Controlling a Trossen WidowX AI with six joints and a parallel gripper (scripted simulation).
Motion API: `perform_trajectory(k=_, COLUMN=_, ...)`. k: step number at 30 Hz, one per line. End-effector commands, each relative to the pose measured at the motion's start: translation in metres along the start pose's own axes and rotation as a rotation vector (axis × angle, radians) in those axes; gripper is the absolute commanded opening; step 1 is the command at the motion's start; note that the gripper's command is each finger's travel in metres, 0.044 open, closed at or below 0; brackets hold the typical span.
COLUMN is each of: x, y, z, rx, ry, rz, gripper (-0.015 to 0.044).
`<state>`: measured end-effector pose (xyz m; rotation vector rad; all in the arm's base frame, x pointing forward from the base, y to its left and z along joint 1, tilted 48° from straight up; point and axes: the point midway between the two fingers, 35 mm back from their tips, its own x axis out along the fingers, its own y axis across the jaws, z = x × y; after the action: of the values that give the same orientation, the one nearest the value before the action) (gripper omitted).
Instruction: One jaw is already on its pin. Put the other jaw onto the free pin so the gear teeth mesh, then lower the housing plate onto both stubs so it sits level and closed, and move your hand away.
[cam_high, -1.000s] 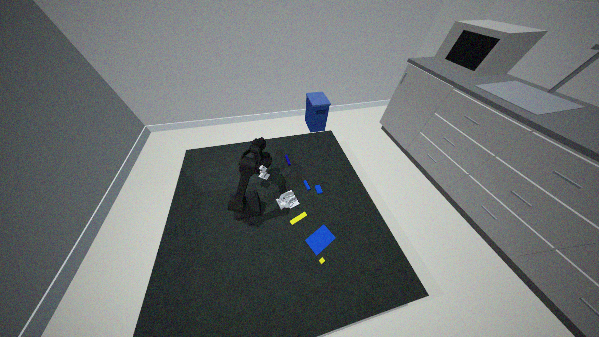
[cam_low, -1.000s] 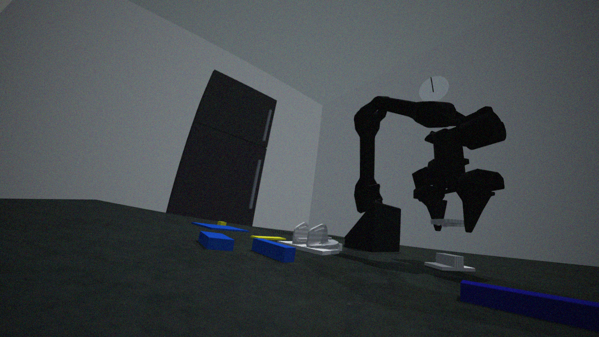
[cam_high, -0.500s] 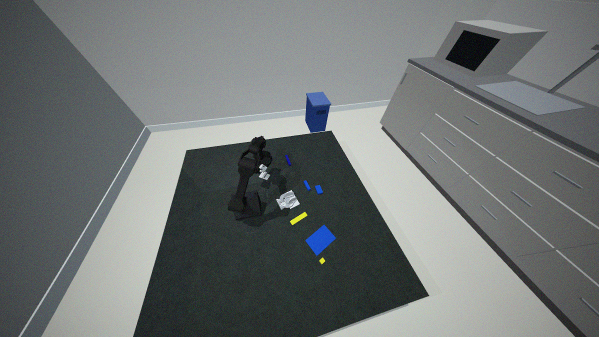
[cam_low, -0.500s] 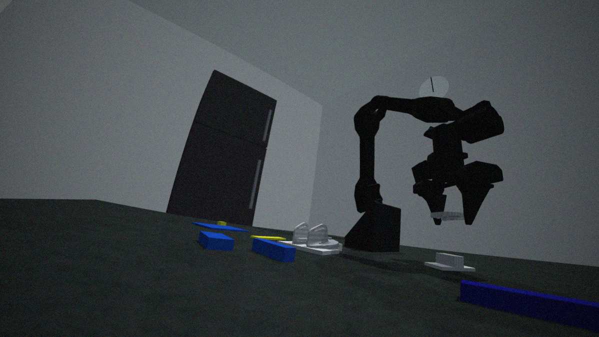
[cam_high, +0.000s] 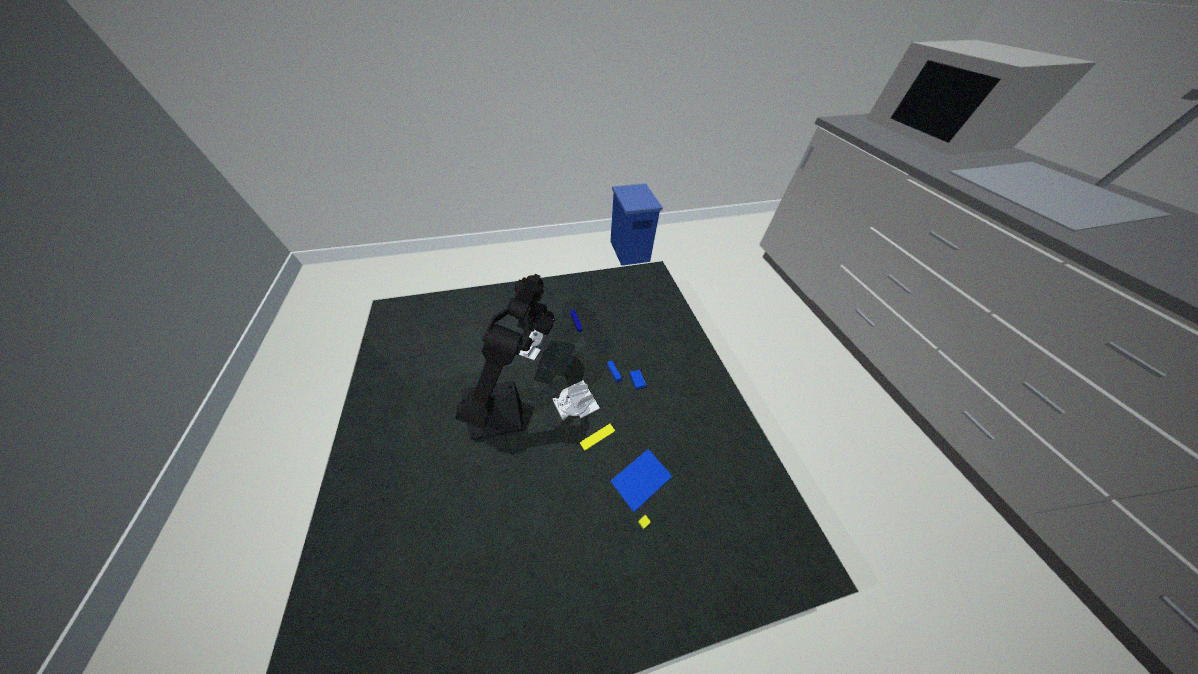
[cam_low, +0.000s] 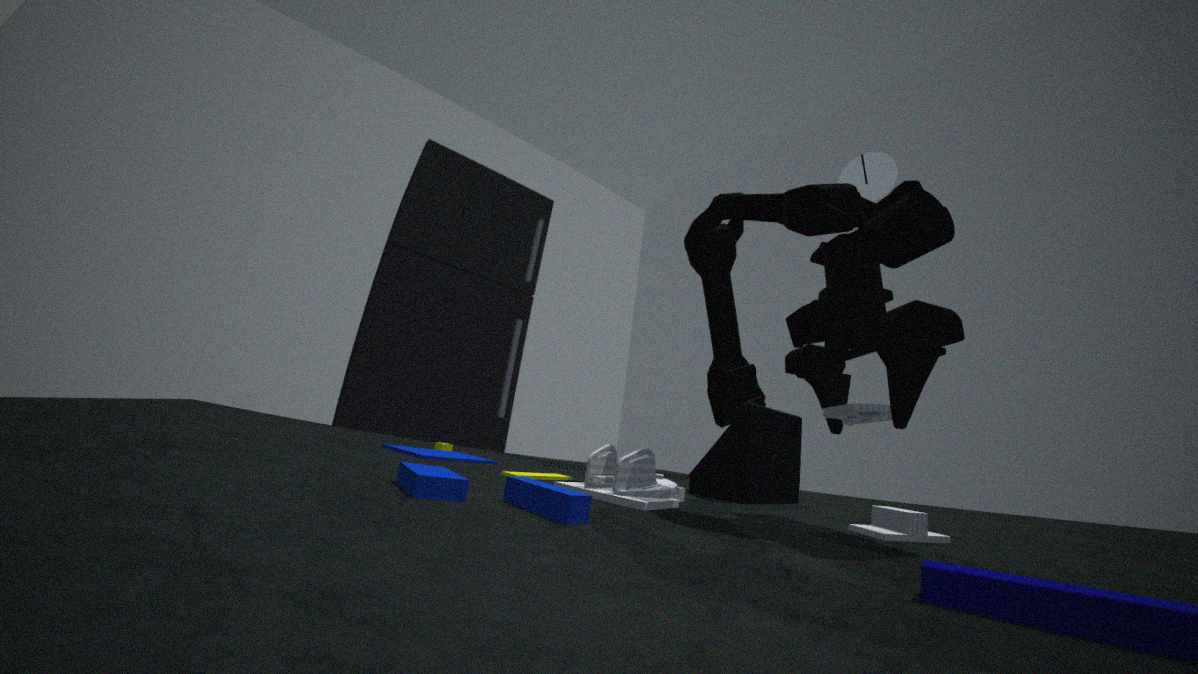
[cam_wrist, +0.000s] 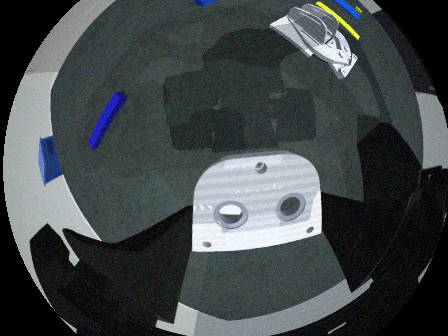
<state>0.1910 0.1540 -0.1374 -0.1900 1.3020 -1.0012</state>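
My gripper (cam_low: 868, 419) (cam_wrist: 256, 206) is shut on the white housing plate (cam_low: 852, 413) (cam_wrist: 260, 189), held at its two sides high above the mat. The wrist view shows two large ringed holes and three small ones in the plate. The white base (cam_high: 588, 408) (cam_low: 651, 503) (cam_wrist: 289, 36) lies on the mat, away from the gripper, nearer the arm's foot. Two grey translucent jaws (cam_low: 618, 471) (cam_wrist: 311, 24) stand side by side on the base. The pins, the stubs and the meshing of the teeth cannot be made out.
A low white stand (cam_low: 899, 521) with an upright block is on the mat below the gripper. A dark blue bar (cam_high: 576, 320) (cam_low: 1047, 599) (cam_wrist: 107, 120) lies nearby. Blue blocks (cam_high: 637, 378) (cam_low: 432, 482), a yellow strip (cam_high: 597, 436) and a blue sheet (cam_high: 641, 479) lie beyond the base.
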Motion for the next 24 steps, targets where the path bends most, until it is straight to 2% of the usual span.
perform_trajectory(k=1, x=-0.002, y=-0.01, z=0.015, rx=-0.055, ry=-0.004, rz=-0.002, gripper=0.0351)
perform_trajectory(k=24, x=-0.008, y=-0.053, z=0.078, rx=-0.298, ry=-0.006, rz=0.007, gripper=0.0351)
